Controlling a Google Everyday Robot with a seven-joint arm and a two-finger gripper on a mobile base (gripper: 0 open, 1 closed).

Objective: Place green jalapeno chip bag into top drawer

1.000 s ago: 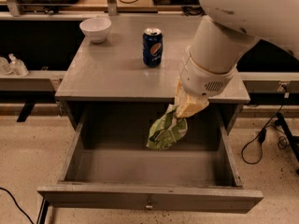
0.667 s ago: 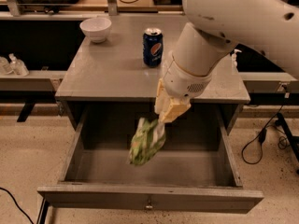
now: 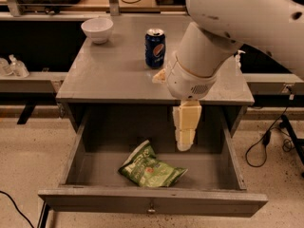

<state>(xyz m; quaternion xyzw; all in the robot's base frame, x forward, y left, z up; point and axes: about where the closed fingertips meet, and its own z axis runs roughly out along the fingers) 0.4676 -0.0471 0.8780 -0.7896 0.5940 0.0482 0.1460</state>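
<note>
Item 1, changed: green jalapeno chip bag [image 3: 151,167]. A second ago it hung from my gripper above the drawer cavity. Now it lies flat on the floor of the top drawer [image 3: 95,201], left of centre and near the front panel, touching nothing of mine. I judge the placing done; only clearing my arm out remains.

Item 2, changed: gripper [image 3: 184,144]. It points straight down above the open drawer, just right of the bag and above it, and it carries nothing. It is spread wide open.

Item 3, writing:
- White bowl [image 3: 97,28], back left of the grey cabinet top [image 3: 114,75]: plain, no marking.
- Chip bag: white lettering across the upper part and a pale reddish patch lower down; the words cannot be read.
- Dark blue soda can [image 3: 155,47], upright near the middle of the top, left of my wrist: round red, white and blue Pepsi emblem, opened top.
- Drawer front: small metal knob [image 3: 151,207] at centre, no label.
</note>
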